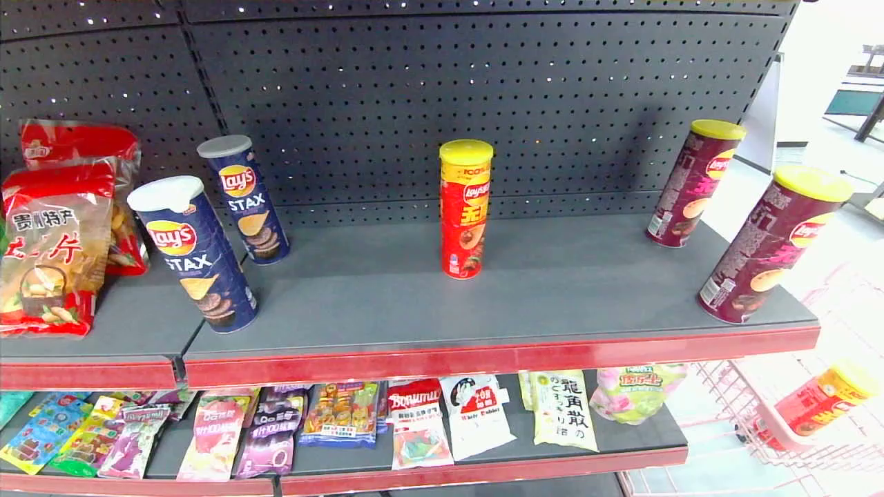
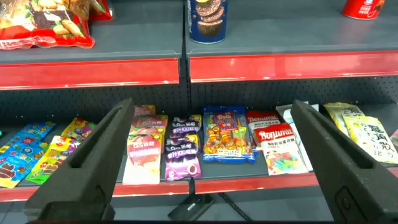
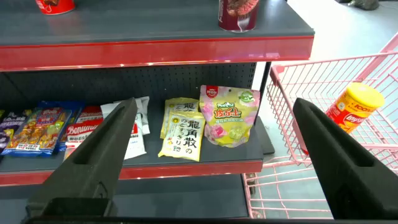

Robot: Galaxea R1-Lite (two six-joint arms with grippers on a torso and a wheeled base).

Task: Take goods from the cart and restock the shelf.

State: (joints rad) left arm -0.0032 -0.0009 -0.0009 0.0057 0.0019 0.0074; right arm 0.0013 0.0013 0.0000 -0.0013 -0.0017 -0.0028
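A pink wire cart (image 1: 749, 397) stands at the right of the shelf, and a red chip can with a yellow lid (image 1: 818, 400) lies in it. In the right wrist view that can (image 3: 354, 107) lies inside the cart (image 3: 336, 62), beyond my right gripper (image 3: 216, 106), which is open and holds nothing. My left gripper (image 2: 212, 109) is open too, empty, facing the lower shelf's snack packets. On the upper shelf (image 1: 552, 283) stand one red can (image 1: 465, 207), two blue cans (image 1: 197, 252) and two maroon cans (image 1: 770, 245).
Red snack bags (image 1: 55, 241) fill the upper shelf's left end. The lower shelf (image 1: 621, 431) carries a row of flat packets (image 1: 414, 424) and a green pouch (image 3: 229, 115). Bare shelf room lies on both sides of the red can. A pegboard wall backs the shelf.
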